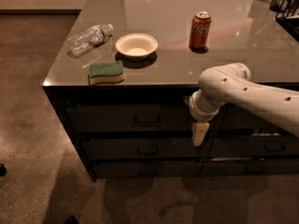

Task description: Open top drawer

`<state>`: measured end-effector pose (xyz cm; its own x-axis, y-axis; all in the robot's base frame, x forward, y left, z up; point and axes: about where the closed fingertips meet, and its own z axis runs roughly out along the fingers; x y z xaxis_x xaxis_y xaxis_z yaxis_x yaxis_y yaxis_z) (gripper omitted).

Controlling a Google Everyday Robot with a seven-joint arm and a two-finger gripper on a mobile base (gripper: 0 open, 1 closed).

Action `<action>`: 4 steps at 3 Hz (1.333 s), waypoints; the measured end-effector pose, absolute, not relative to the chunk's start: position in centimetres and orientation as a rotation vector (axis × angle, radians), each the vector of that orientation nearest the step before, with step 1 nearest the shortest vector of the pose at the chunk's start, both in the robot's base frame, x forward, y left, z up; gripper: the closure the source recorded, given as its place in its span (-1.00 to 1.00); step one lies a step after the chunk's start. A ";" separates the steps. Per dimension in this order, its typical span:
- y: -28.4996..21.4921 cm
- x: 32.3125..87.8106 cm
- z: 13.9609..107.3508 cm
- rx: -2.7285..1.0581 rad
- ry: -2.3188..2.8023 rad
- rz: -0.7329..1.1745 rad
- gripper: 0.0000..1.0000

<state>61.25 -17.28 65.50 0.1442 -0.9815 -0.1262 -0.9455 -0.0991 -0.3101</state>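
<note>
The top drawer [107,118] is a wide dark front just under the counter edge, with a small loop handle [147,120] at its centre, and it looks shut. My gripper [199,133] hangs pointing down from the white arm [252,94], in front of the cabinet at the drawer's right end. It sits to the right of the handle and a little lower, apart from it.
On the glossy counter [187,59] lie a green sponge [106,72], a white bowl [136,45], a plastic bottle [88,38] and a red cola can [199,30]. Shallower drawers [117,148] sit below the top one, and a neighbouring stack [261,146] is to the right. Brown floor [32,125] spreads to the left.
</note>
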 end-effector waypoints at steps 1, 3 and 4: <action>-17.9 62.0 64.9 -2.097 1.880 -0.164 -1.00; -19.0 63.5 63.4 -2.066 1.899 -0.097 -0.22; -19.1 63.6 63.2 -2.062 1.902 -0.088 0.02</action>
